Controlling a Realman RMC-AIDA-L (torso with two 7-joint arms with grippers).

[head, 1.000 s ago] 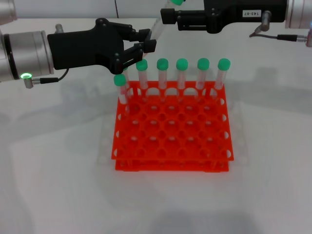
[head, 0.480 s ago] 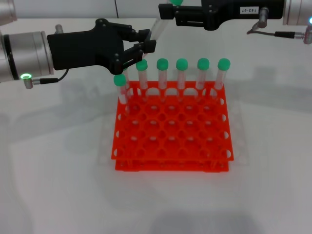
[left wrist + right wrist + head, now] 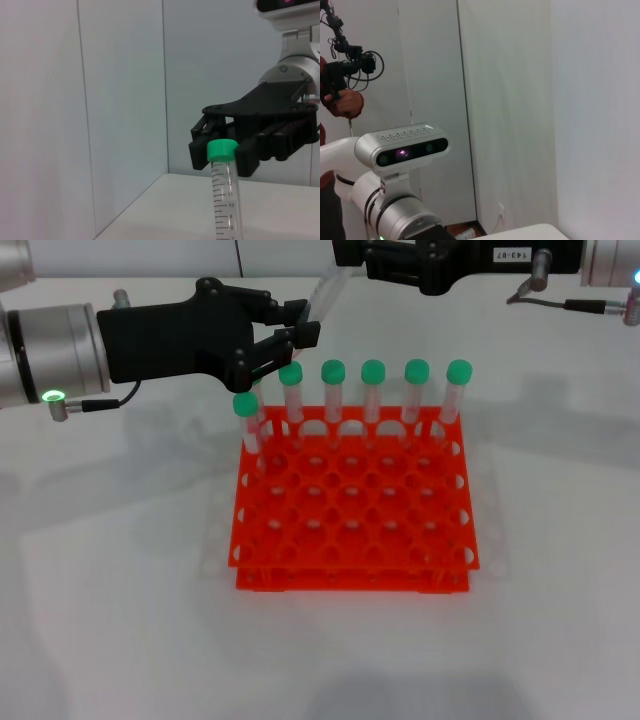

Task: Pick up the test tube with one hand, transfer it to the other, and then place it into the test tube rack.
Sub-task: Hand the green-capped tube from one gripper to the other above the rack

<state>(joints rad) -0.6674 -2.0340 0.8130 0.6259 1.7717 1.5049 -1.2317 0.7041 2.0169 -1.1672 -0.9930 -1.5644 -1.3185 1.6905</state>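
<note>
Orange-red and square, the test tube rack (image 3: 352,505) sits on the white table (image 3: 100,590) as the biggest thing in the head view, its far row carrying green-capped tubes (image 3: 372,390) standing upright, with one more at the near-left corner of that group.

Next in size are the two arms. The left gripper (image 3: 300,325), black and unlabelled with a green ring on its silver wrist, reaches in from the left above the rack's far-left corner. Its fingers (image 3: 305,335) sit close together around the lower part of the test tube (image 3: 325,295), which tilts up and away toward the other arm. The right gripper (image 3: 345,252), black with a white printed label, comes in from the upper right, and its tip meets the tube's upper end at the frame edge. The left wrist view shows that gripper just behind the green cap (image 3: 222,150), though whether its jaws have clamped on the tube I cannot tell.

By my reading, the handover is the step in hand: the tube is lifted, spans both grippers, and is not yet in the rack. The next move likely calls for a firm right-hand clamp near the cap before the left fingers release, then righting the tube over an empty hole.
</note>
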